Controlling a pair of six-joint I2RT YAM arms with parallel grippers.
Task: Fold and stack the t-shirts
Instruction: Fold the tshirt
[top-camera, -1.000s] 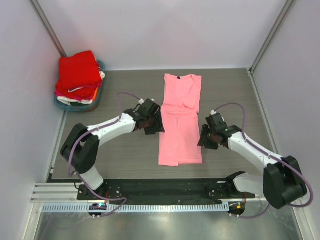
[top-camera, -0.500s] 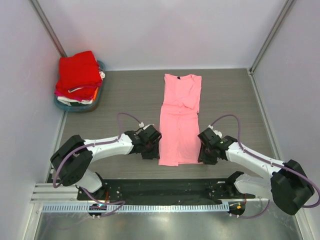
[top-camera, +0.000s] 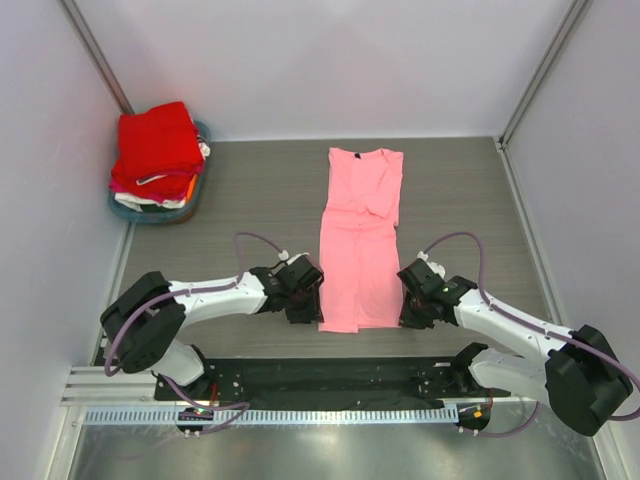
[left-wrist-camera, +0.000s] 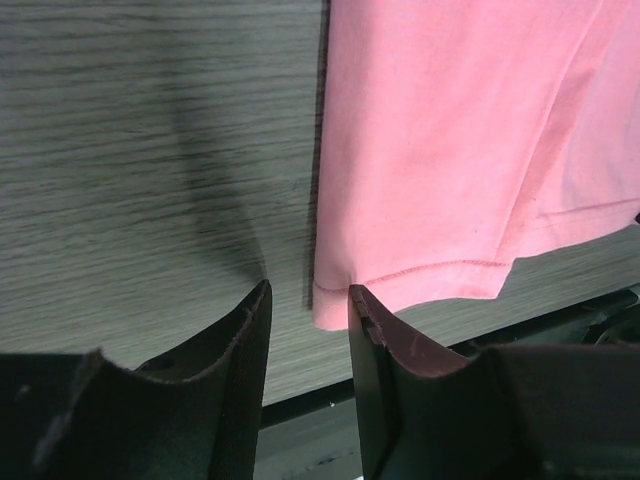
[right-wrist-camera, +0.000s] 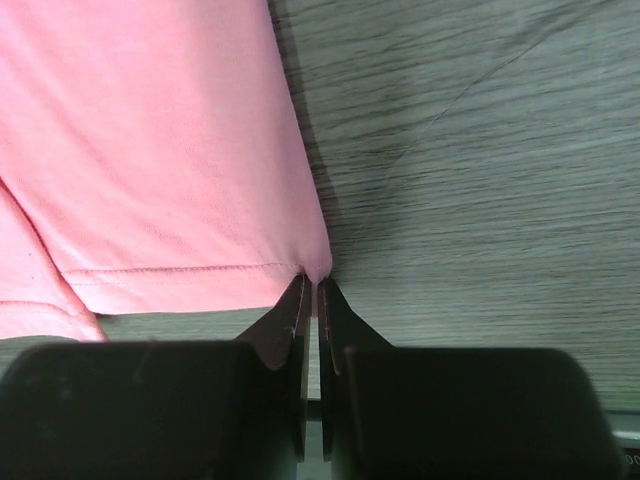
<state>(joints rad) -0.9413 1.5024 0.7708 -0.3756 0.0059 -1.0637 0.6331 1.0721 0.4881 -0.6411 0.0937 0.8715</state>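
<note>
The right pincer (right-wrist-camera: 312, 282) is all but closed, seemingly nipping the pink t-shirt (right-wrist-camera: 150, 150) by its hem corner at its tips. The left pincer (left-wrist-camera: 308, 290) gapes, the other corner just ahead of it. The shirt runs lengthwise away from both along the bench (top-camera: 240, 190).

Grey wood-grain worktop (top-camera: 240, 190) fills the middle, its grain running side to side. Far left corner, there's a shallow teal tray (top-camera: 196, 205) (only its rim shows) sitting right against the left wall (top-camera: 50, 200). Pale back wall (top-camera: 320, 60) and right wall (top-camera: 590, 150) close the space in, with a slanted metal post (top-camera: 95, 55) at the left and another (top-camera: 545, 65) at the right. At the near edge there's a black base strip (top-camera: 330, 375), then a white slotted rail (top-camera: 300, 415), then brushed metal (top-camera: 320, 455).
</note>
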